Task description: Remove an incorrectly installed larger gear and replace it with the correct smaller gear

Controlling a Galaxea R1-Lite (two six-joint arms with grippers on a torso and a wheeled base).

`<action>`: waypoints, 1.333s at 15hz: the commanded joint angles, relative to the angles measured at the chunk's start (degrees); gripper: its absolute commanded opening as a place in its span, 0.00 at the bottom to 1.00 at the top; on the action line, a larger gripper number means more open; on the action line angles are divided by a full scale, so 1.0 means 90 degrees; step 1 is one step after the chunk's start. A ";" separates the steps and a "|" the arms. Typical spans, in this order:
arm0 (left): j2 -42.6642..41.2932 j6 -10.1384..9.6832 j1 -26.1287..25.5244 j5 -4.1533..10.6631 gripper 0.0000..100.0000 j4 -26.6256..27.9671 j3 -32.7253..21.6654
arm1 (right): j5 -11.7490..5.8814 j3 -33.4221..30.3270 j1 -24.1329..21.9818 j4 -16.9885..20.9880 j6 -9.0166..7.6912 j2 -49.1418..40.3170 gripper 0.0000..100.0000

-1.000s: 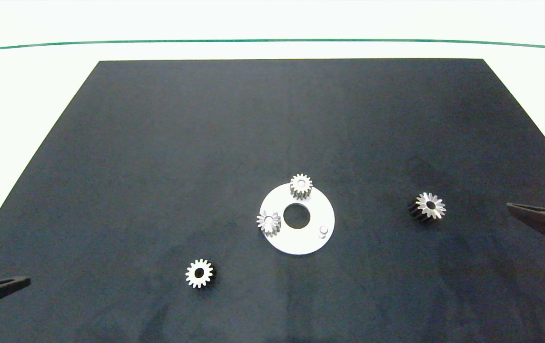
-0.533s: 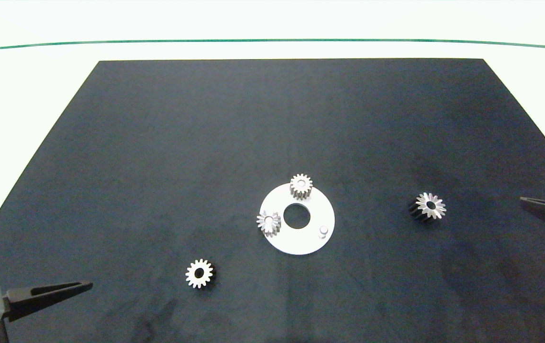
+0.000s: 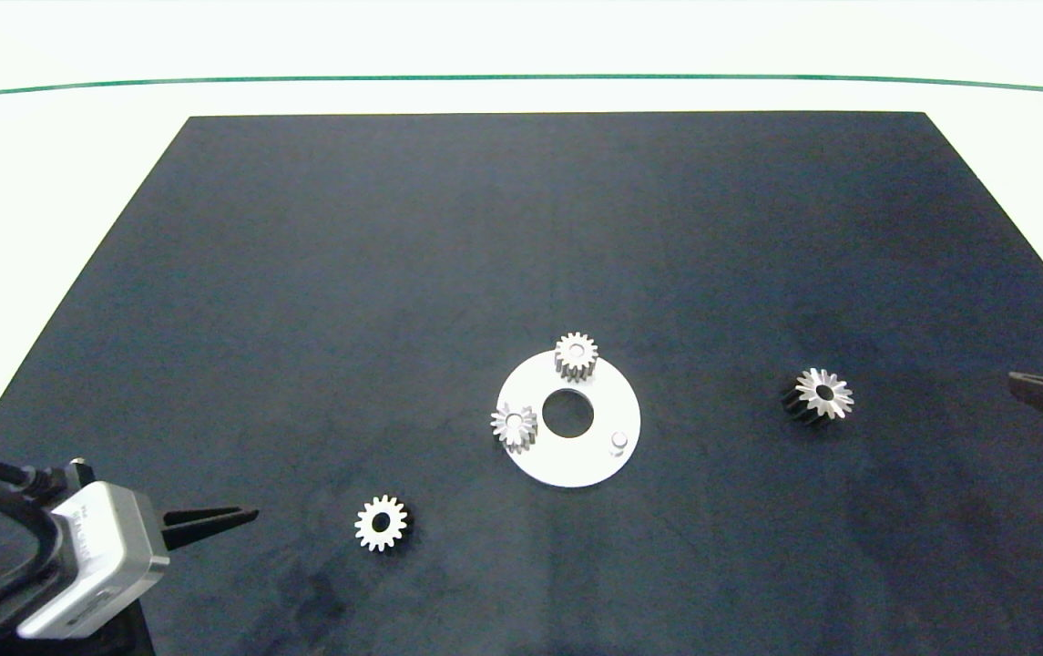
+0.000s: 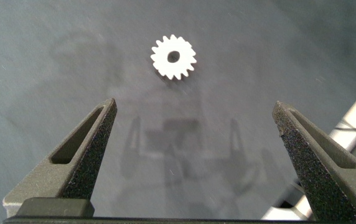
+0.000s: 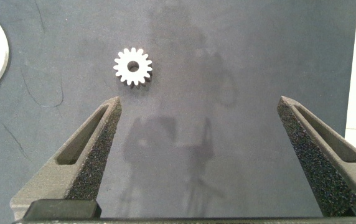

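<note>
Black mat (image 3: 521, 228) on white bench (image 3: 47, 164), seen from above. A white disc plate (image 3: 598, 460) w/ centre hole is set mid-mat, nearer the front; two small silver gears are seated on it, one at its far edge (image 3: 576, 355), one at its left edge (image 3: 514, 425), and a bare peg (image 3: 618, 442) is seen at its near-right.

The smaller gear (image 3: 382, 523) is laid flat on the mat, near-left of the plate and well apart from it. The left gripper (image 4: 196, 134) is held low at the near-left corner, fingers spread wide, nothing between them, pointed at that gear, which is framed just ahead of the tips in the left wrist view.

The larger gear (image 3: 820, 395) is found right of the plate, on the mat, apart from it. The right gripper (image 5: 200, 127) is kept at the right edge, fingers wide, empty; the larger gear is seen ahead of it, off to one side.
</note>
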 commanded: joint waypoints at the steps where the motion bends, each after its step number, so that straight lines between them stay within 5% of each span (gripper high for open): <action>1: 0.0658 0.0062 0.0002 0.0316 1.00 -0.0557 0.0201 | -0.0012 0.0010 0.0000 0.0008 -0.0006 0.0005 1.00; 4: 0.1019 0.0355 -0.0017 0.0511 1.00 -0.1045 0.0260 | -0.0003 0.0010 0.0000 0.0008 -0.0006 0.0005 1.00; 8: 0.1293 0.0374 -0.0085 0.0521 1.00 -0.1163 0.0260 | -0.0003 0.0010 0.0000 0.0008 0.0003 -0.0005 1.00; 11: 0.1722 0.0374 -0.0173 0.0550 1.00 -0.1788 0.0260 | 0.0007 0.0010 0.0000 0.0008 0.0013 0.0005 1.00; 13: 0.1976 0.0364 -0.0349 0.0765 1.00 -0.1954 0.0260 | -0.0003 0.0010 0.0000 0.0008 0.0072 -0.0005 1.00; 20: 0.2709 0.0306 -0.0584 0.1028 1.00 -0.2588 0.0211 | 0.0017 0.0050 0.0010 0.0008 0.0150 -0.0005 1.00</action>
